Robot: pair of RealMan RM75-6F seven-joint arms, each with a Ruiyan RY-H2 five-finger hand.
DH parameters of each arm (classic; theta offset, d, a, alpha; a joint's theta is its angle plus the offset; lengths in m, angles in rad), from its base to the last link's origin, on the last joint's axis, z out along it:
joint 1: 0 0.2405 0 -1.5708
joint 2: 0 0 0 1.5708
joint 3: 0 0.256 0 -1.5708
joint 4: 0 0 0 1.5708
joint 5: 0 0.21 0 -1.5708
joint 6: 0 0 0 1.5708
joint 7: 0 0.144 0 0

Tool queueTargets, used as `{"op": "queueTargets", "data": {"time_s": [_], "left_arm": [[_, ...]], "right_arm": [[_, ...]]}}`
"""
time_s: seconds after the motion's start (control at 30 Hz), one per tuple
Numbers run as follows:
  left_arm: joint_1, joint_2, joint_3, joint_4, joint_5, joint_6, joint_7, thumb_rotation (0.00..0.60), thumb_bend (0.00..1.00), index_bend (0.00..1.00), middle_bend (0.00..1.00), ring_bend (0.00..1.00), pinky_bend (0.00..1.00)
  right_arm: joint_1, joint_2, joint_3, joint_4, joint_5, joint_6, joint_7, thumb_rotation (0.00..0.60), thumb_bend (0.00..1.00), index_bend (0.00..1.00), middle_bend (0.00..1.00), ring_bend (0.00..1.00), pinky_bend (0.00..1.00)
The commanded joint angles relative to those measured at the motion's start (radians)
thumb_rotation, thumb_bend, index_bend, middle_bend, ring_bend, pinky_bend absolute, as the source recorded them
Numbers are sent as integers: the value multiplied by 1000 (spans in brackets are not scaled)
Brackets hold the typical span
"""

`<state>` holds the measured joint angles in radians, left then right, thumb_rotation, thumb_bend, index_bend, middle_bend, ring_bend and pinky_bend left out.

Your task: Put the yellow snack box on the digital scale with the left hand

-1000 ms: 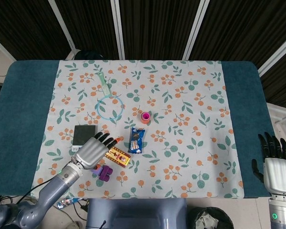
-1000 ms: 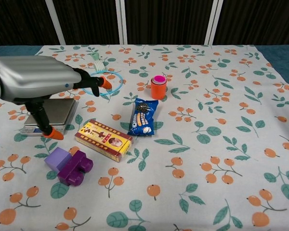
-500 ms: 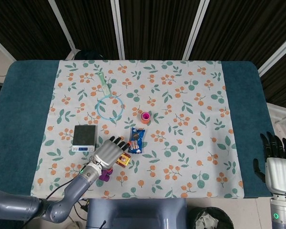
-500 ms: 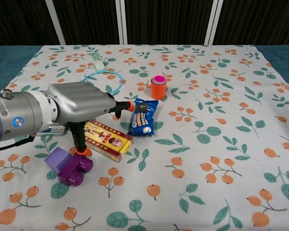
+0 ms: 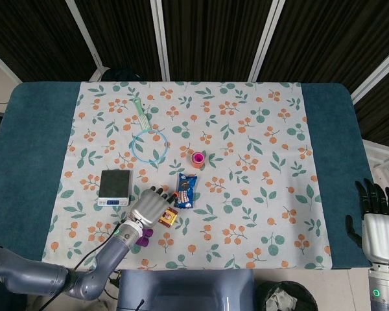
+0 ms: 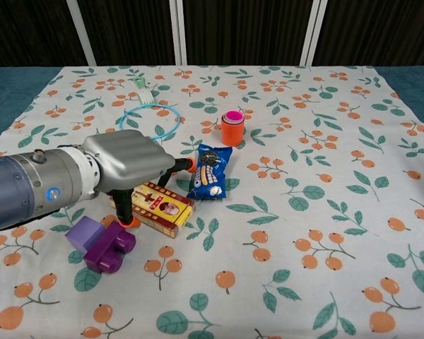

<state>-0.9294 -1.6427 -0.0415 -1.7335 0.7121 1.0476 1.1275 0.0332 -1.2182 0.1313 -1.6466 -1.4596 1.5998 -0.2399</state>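
The yellow snack box (image 6: 164, 209) lies flat on the floral cloth, its right end showing as the snack box (image 5: 170, 217) in the head view. My left hand (image 6: 124, 162) hangs low over its left half. The thumb tip (image 6: 131, 221) is down at the box's near side and the fingertips (image 6: 188, 167) reach past its far side, so the hand (image 5: 148, 207) straddles the box without a clear grip. The digital scale (image 5: 114, 184) sits just behind and to the left, hidden by my arm in the chest view. My right hand (image 5: 378, 228) rests open off the table's right edge.
A purple block (image 6: 102, 242) lies just in front of the box. A blue snack packet (image 6: 210, 171) lies close to its right, with an orange cup (image 6: 232, 128) behind that. A cyan ring with a green handle (image 5: 149, 144) lies beyond the scale.
My left hand has moved right from the scale's front to over the snack box and dropped lower, thumb and fingers coming down on either side. The box and right hand have stayed put.
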Motion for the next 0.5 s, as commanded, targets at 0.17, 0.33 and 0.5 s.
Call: {"op": "queueTargets", "data": {"time_s": [0.17, 0.33, 0.5], "left_arm": [[-13, -15, 13, 30, 4, -11, -15, 600, 285, 220, 463, 277, 342], [-12, -11, 21, 35, 41, 3, -35, 600, 353, 244, 498, 304, 359], [-3, 22, 17, 6, 74, 30, -65, 600, 359, 244, 499, 307, 359]], "right_arm": [[1, -1, -1, 1, 0, -3, 0, 600, 513, 34, 67, 58, 25], [1, -2, -1, 2, 0, -3, 2, 600, 513, 34, 67, 58, 25], [2, -2, 0, 3, 2, -3, 2, 600, 513, 34, 67, 58, 25]]}}
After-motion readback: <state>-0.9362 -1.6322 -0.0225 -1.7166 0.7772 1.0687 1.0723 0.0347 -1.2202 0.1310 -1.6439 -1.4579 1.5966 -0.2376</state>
